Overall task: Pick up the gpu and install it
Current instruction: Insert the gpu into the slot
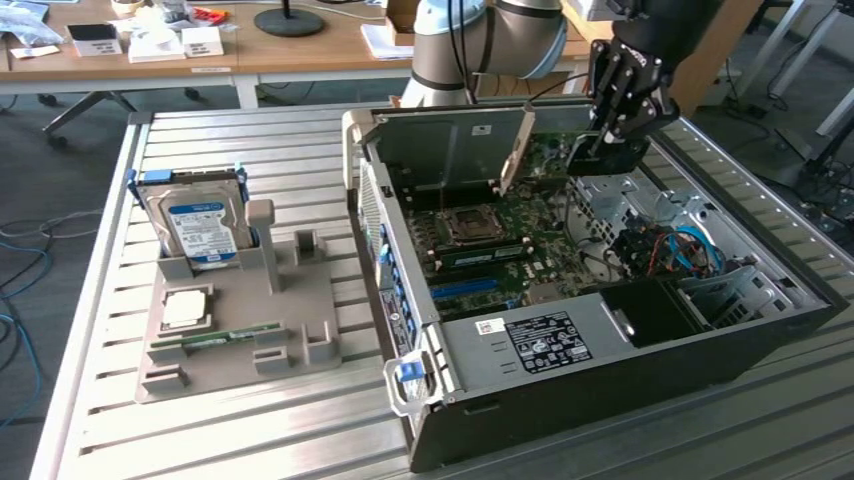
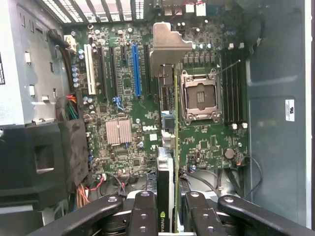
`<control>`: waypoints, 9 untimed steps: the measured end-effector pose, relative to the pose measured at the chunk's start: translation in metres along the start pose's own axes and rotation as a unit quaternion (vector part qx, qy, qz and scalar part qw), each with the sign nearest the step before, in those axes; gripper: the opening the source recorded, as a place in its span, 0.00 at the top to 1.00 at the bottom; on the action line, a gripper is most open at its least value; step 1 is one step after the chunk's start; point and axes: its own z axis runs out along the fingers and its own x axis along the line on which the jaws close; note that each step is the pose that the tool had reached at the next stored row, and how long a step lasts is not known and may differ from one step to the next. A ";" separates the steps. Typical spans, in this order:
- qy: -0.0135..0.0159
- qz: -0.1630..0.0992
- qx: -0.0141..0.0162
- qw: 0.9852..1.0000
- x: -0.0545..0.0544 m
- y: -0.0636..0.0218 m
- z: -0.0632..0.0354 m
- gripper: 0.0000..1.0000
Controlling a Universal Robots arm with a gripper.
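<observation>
Sitting under it all: slatted metal table (image 1: 200,440), with a cluttered wooden desk (image 1: 320,55) behind it.
Case: black tower case (image 1: 641,390) lying on its side, taking up the exterior view's right half of the table, side panel off, guts on show.
Arm: pale robot arm (image 1: 461,40) standing just behind the case.
Motherboard: green Dell board (image 1: 527,225) flat on the case floor, CPU socket (image 1: 467,225) roughly mid-board.
PSU: power supply (image 1: 534,345) with a dark label, in the near part of the case.
Parts tray: gray holder (image 1: 220,365) on the table, beside the case on the exterior view's left.
Hard drive: silver hard drive (image 1: 198,225) with a blue-white label, standing upright at the tray's far end.
Gripper: black two-finger gripper (image 2: 171,214) hanging over the far side of the open case, fingers clamped on both faces of the gpu (image 2: 165,187).
Card position: gpu held on edge over the motherboard, running alongside the CPU socket, between it and the expansion slots, silver bracket (image 2: 170,44) pointing at the port end. Can't tell if it touches the board.
Small bits: processor chip (image 1: 184,308) and green memory stick (image 1: 214,340) lying in the tray.
</observation>
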 end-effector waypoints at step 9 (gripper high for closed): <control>0.000 0.000 0.000 1.000 0.000 0.0008 0.0015 0.73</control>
